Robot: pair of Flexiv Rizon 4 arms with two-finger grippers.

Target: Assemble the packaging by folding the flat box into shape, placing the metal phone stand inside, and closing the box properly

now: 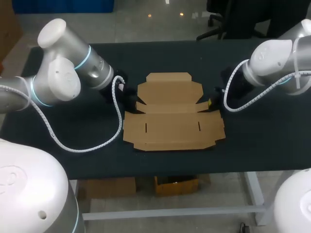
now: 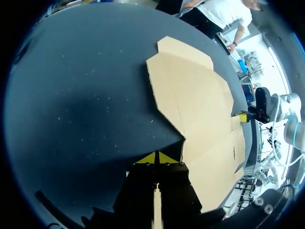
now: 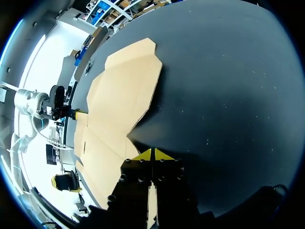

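Note:
A flat brown cardboard box (image 1: 170,114) lies unfolded on the middle of the black table (image 1: 68,145). My left gripper (image 1: 127,99) sits low at the notch on the box's left edge, with nothing between its fingers. In the left wrist view its yellow tips (image 2: 157,158) are pressed together beside the cardboard (image 2: 200,100). My right gripper (image 1: 211,103) is at the notch on the right edge, also holding nothing. In the right wrist view its tips (image 3: 152,155) meet just beside the cardboard (image 3: 119,100). No metal phone stand is in view.
Each wrist view shows the other arm's gripper across the box: the right one (image 2: 241,117) and the left one (image 3: 76,112). Bare tabletop surrounds the cardboard on all sides (image 1: 262,141).

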